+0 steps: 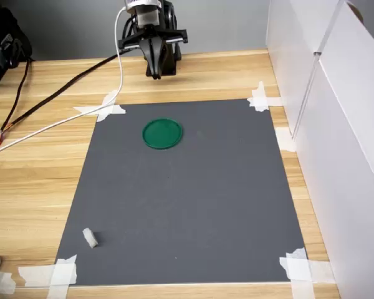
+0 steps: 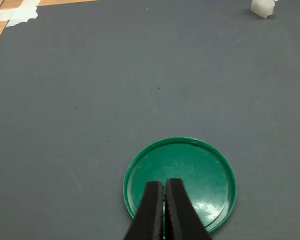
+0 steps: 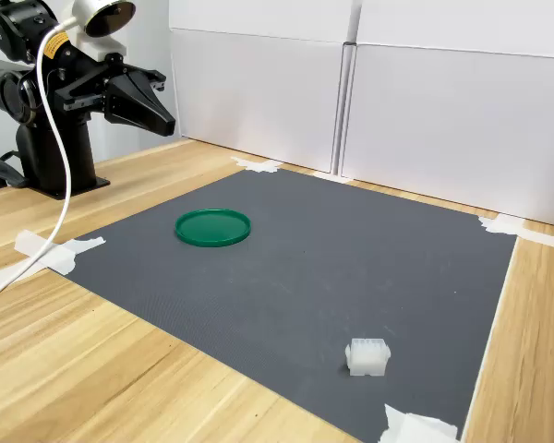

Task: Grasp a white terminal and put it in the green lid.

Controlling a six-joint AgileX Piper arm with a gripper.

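Note:
The green lid (image 1: pixel 162 133) (image 3: pixel 212 227) (image 2: pixel 180 181) lies flat and empty on the far part of the grey mat. A small white terminal (image 1: pixel 90 237) (image 3: pixel 367 357) (image 2: pixel 263 7) rests on the mat near its front corner, at the first exterior view's lower left. My gripper (image 1: pixel 156 75) (image 3: pixel 169 121) (image 2: pixel 163 187) hangs shut in the air behind the lid, over the mat's far edge, holding nothing. The terminal lies far from it.
The grey mat (image 1: pixel 193 193) is taped at its corners to a wooden table. White panels (image 1: pixel 336 124) wall off the first exterior view's right side. A white cable (image 1: pixel 62 121) and black cables (image 1: pixel 19 99) trail across the wood at that view's left, beside the arm base (image 3: pixel 51 157).

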